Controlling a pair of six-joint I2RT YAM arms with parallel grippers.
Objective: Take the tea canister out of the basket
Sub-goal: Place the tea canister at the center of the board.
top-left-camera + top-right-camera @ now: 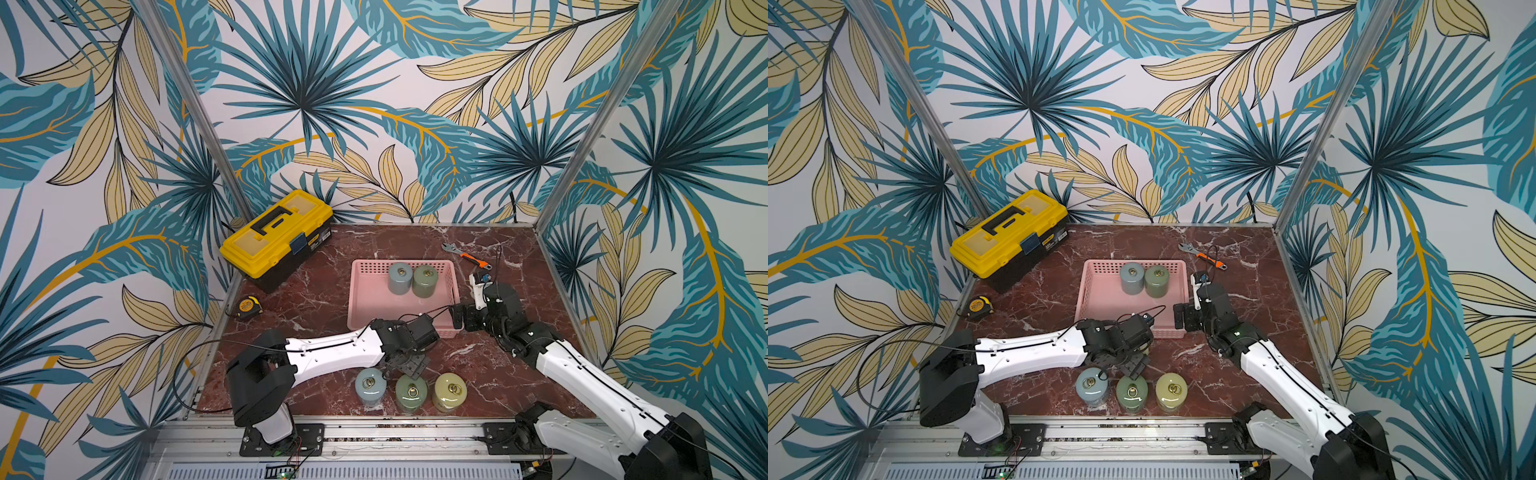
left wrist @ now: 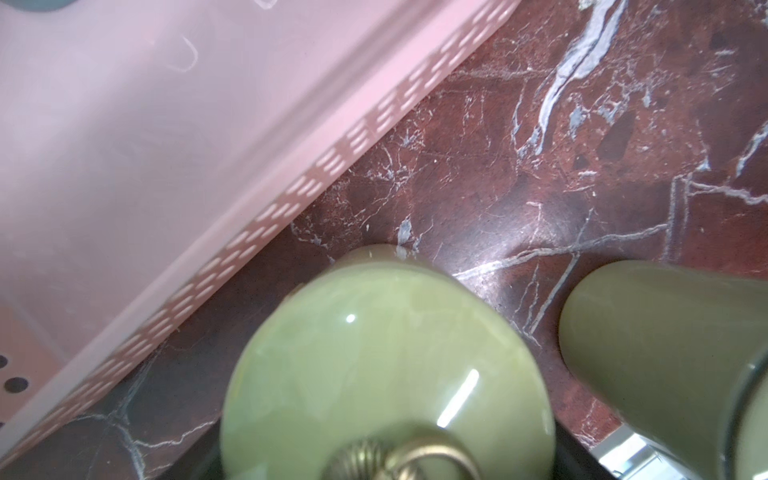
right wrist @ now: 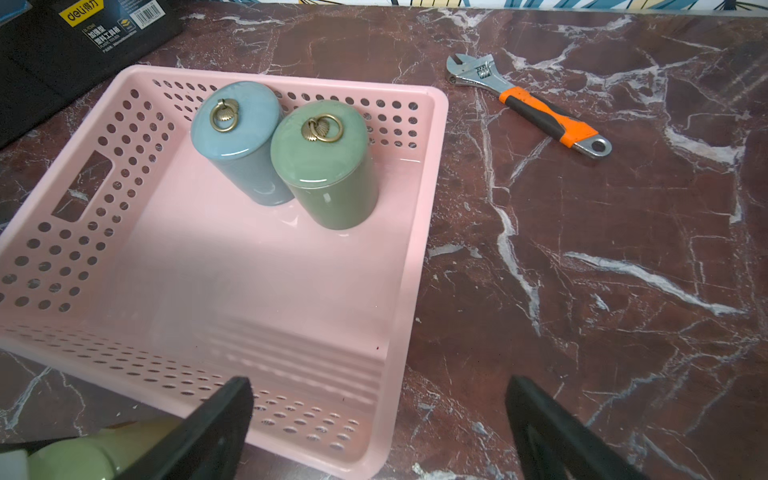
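Top views, both: found blue tea canister [image 1: 400,278] and green tea canister [image 1: 1156,281] upright, side by side, at far wall of basket [image 1: 361,307], beyond right tool [image 1: 458,318] by near right corner; left tool [image 1: 409,365] farther, over desk [image 1: 469,370]. Left wrist: saw dark fingers at both sides of canister lid [image 2: 386,365]; couldn't tell its grip. Right wrist: saw jaws spread wide, empty.

Blurred green canister [image 2: 386,365] and basket [image 2: 270,216] run off the left wrist view.
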